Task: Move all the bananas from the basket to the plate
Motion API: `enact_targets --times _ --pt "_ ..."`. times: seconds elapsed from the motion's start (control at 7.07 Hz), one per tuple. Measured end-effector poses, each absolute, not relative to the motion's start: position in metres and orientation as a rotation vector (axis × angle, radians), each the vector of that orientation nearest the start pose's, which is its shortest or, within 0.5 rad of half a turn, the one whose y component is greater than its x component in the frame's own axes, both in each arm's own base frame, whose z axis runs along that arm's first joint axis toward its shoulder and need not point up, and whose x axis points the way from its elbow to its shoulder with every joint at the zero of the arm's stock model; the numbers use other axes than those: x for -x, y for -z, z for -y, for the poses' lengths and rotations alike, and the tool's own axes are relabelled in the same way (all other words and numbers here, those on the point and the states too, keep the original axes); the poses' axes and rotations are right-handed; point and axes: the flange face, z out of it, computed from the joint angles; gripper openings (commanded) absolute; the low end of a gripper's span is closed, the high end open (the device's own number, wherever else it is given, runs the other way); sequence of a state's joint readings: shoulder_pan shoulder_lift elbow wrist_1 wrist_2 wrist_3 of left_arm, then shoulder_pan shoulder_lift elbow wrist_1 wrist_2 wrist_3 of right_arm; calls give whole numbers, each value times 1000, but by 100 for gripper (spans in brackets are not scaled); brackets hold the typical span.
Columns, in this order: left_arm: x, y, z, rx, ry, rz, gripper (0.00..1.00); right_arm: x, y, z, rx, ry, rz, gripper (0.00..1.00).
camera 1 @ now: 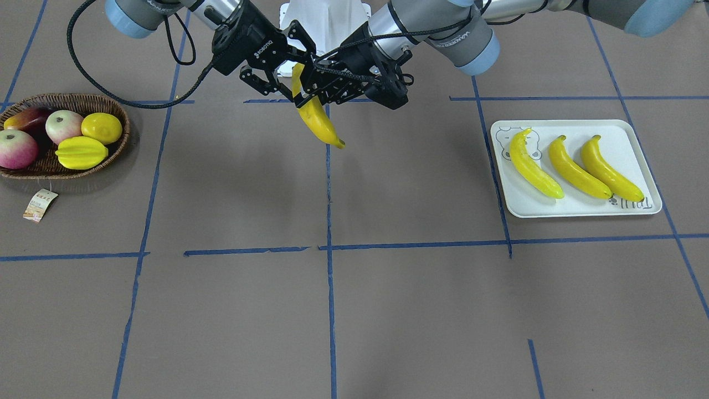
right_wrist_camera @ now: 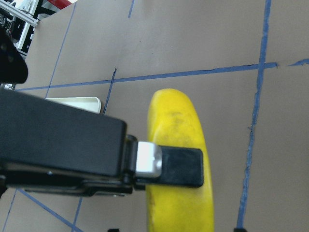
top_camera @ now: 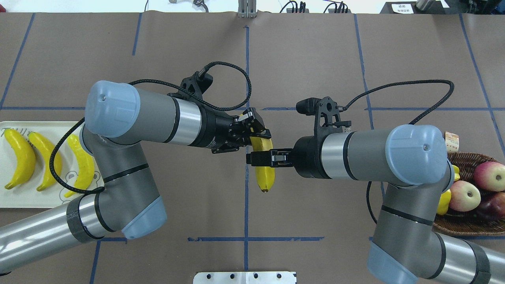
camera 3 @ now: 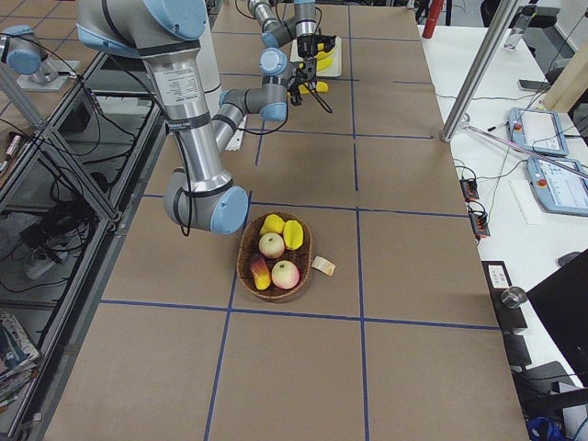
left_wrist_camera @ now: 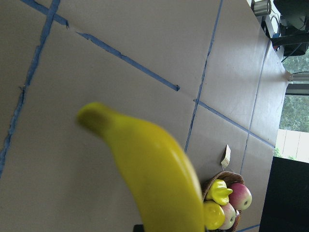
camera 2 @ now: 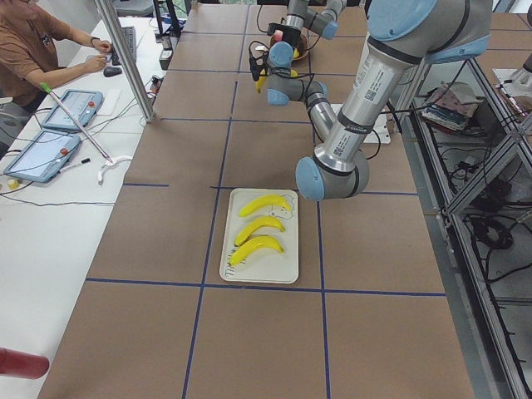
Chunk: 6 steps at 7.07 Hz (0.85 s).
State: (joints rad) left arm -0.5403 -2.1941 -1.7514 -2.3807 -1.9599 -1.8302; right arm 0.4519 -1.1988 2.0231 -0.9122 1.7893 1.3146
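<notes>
The left gripper (top_camera: 258, 132) is clamping and the right gripper (top_camera: 262, 157) is letting go of one banana (top_camera: 264, 167) in mid-air above the table centre; three bananas (camera 1: 573, 166) are lying on the plate (camera 1: 637, 141).

brown table (camera 1: 388, 310), blue tape lines (camera 1: 330, 288)

Plate (top_camera: 12, 199): at robot's left table end, three bananas (top_camera: 46, 159) side by side on it. Basket (top_camera: 469, 227): opposite end, at robot's right. Fourth banana (top_camera: 263, 167): above table centre, between left gripper (top_camera: 258, 132) and right gripper (top_camera: 260, 158), well apart from both containers.
</notes>
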Motion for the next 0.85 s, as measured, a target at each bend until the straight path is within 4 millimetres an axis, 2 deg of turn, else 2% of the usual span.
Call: enact_targets --times 0.28,0.42,0.57,0.85 --pt "-471 -125 398 71 307 -1607 0 421 -180 330 -344 -3 1446 100" --pt "-465 -138 404 78 313 -1576 0 418 -181 330 -344 -4 1445 100" --pt "-450 -162 417 87 316 -1528 0 414 -184 328 -342 -5 1441 100" --pt "-396 -226 452 67 312 -1421 0 406 -193 325 -335 -8 1426 100"
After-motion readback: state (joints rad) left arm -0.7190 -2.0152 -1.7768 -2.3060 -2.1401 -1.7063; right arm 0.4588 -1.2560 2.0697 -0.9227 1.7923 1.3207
